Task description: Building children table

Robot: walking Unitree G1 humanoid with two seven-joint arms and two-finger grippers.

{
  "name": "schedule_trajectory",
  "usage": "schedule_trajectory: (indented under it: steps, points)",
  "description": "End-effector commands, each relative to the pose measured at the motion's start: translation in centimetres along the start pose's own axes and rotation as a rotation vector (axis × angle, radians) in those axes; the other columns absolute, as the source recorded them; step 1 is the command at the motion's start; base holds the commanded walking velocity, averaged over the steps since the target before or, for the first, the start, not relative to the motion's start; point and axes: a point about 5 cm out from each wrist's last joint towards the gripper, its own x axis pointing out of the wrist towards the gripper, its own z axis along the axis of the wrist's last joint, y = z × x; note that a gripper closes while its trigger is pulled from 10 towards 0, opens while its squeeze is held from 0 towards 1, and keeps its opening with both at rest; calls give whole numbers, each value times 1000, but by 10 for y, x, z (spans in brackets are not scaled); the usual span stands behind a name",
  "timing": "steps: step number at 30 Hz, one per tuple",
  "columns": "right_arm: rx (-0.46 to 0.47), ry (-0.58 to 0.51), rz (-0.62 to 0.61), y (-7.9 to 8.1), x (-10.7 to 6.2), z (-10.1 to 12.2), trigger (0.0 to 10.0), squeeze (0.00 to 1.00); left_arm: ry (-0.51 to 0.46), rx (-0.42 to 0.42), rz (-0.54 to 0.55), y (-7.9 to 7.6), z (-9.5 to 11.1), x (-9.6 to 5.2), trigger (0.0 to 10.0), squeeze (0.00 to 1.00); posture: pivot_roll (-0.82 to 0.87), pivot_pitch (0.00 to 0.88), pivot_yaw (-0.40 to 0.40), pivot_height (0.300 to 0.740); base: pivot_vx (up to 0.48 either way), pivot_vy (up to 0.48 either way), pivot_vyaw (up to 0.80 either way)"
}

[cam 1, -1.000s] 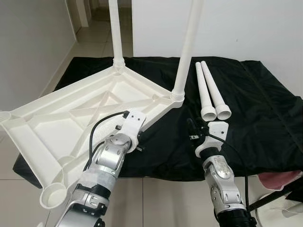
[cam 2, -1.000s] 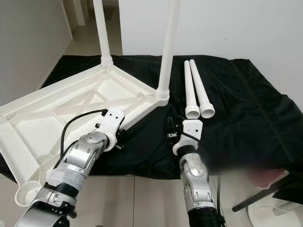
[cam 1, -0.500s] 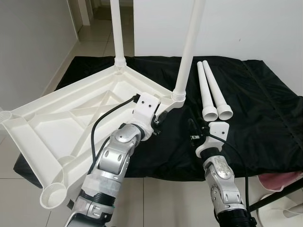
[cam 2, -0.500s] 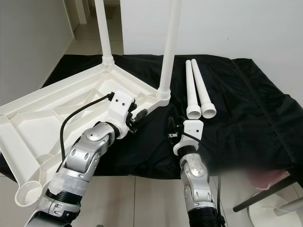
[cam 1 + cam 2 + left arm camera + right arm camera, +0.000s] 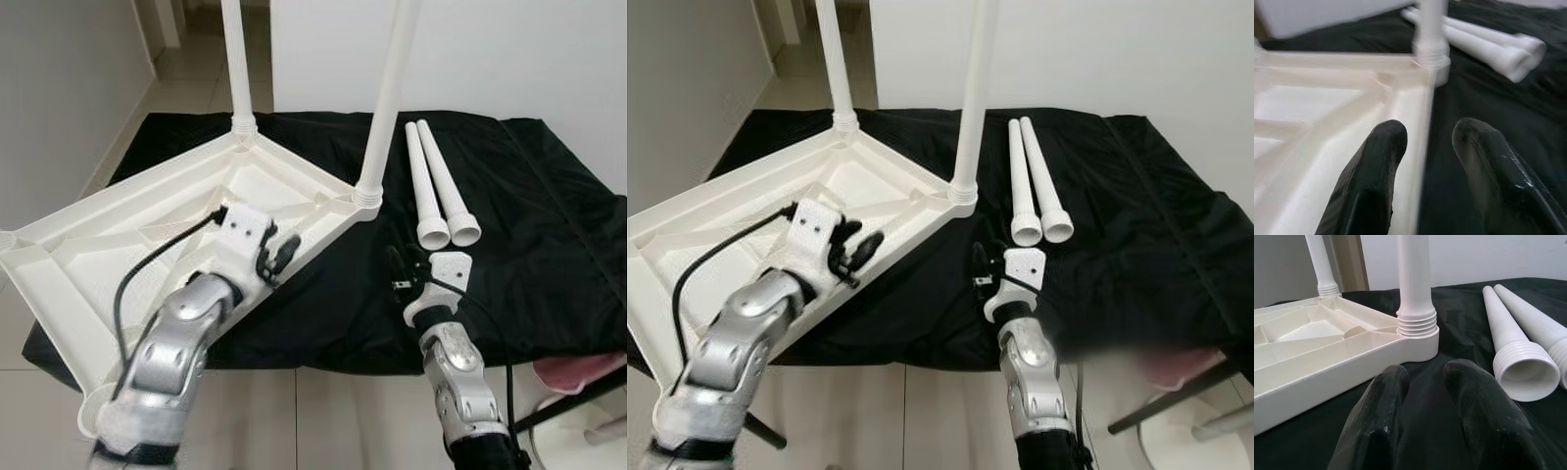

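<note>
The white moulded-plastic tabletop (image 5: 167, 230) lies upside down on the black cloth-covered surface (image 5: 549, 225), overhanging its left edge; two white tubular legs (image 5: 390, 93) stand screwed in; two loose white legs (image 5: 436, 191) lie beside it; the left gripper (image 5: 277, 257) hovers above the tabletop's rim, fingers parted; the right gripper (image 5: 1422, 396) hovers open near the loose legs; the parts look light, stiff and smooth; grasp each leg mid-shaft.

A home is showing here: pale floor tiles (image 5: 211, 73) are running into a hallway between plain white walls (image 5: 509, 49), with a black cloth (image 5: 549, 225) covering the desk.
</note>
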Motion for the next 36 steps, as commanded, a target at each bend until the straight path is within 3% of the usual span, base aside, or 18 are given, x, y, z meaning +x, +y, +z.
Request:
schedule_trajectory:
  steps: [1, 6, 9, 19, 31, 32, 33, 34, 35, 36]
  points:
    - [-3, 5, 4, -1, 1, -1, 10000, 0, 22, -16, -56, -3, -3, -4, 10000, 0, 38, 65, -5, 740, 0, 0, 0]
    - [-4, 6, 14, 0, 3, -1, 10000, 0, 76, -8, -107, -2, -12, -21, 10000, 0, 45, 69, -13, 740, 0, 0, 0]
    - [-5, 9, 24, 1, 4, -1, 10000, 0, 191, 21, -124, 4, -30, -39, 10000, 0, 50, 69, -19, 740, 0, 0, 0]
    - [-8, 5, 28, 0, 6, 1, 10000, 0, 305, 43, -83, 15, -45, -58, 10000, 0, 53, 65, -26, 740, 0, 0, 0]
    - [-7, 7, 41, 1, 8, 0, 10000, 0, 377, 47, -7, 26, -53, -71, 10000, 0, 59, 66, -36, 740, 0, 0, 0]
    - [-7, 7, 43, 1, 8, 0, 10000, 0, 381, 41, 6, 27, -54, -71, 8549, 0, 58, 66, -36, 740, 0, 0, 0]
    - [-7, 7, 43, 1, 8, 0, 10000, 0, 381, 41, 6, 27, -54, -71, 8549, 0, 58, 66, -36, 740, 0, 0, 0]
    - [-8, 7, 44, 1, 9, 0, 10000, 0, 391, 33, 20, 28, -56, -72, 3843, 0, 58, 66, -37, 740, 0, 0, 0]
    - [-8, 6, 45, 1, 9, 0, 10000, 0, 396, 32, 21, 28, -57, -72, 3843, 0, 58, 66, -37, 740, 0, 0, 0]
    - [-8, 6, 45, 1, 9, 0, 10000, 0, 400, 33, 20, 28, -58, -72, 2549, 0, 57, 67, -37, 740, 0, 0, 0]
